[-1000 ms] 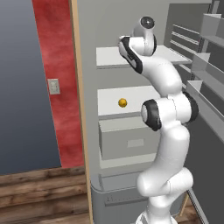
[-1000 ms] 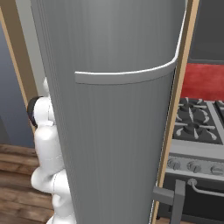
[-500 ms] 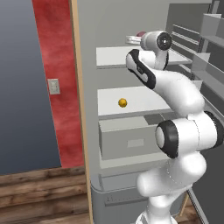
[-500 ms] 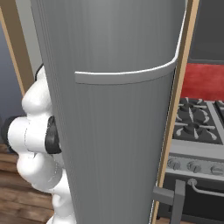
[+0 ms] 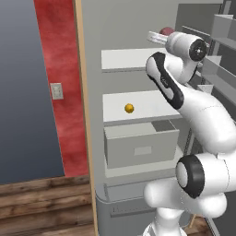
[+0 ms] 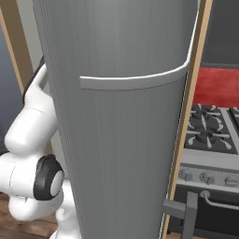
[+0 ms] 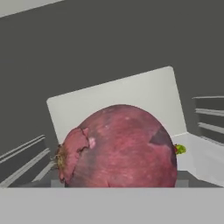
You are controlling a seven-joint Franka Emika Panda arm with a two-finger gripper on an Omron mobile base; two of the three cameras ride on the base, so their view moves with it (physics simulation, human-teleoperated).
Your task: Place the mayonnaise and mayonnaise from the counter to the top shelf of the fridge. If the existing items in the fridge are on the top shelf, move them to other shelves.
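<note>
The fridge (image 5: pixel 138 69) stands open before me. My gripper (image 5: pixel 159 36) is up at the right end of the top shelf (image 5: pixel 129 59), shut on the dark red round fruit (image 5: pixel 166 31), which hangs a little above the shelf. The same fruit (image 7: pixel 118 146) looms close in the hand view and hides my fingertips. The smaller orange fruit (image 5: pixel 129 108) rests on the second shelf (image 5: pixel 138 103). The mayonnaise jars and the counter are out of view.
A box drawer (image 5: pixel 140 145) sits under the second shelf. Door racks (image 5: pixel 221 41) stand close on the right of the arm. In the right base view the grey fridge door (image 6: pixel 126 116) blocks the middle, with a stove (image 6: pixel 210 140) to its right.
The arm has swung right and bent further, and the hand has moved up and right with the dark red fruit in it. The orange fruit stayed put.
</note>
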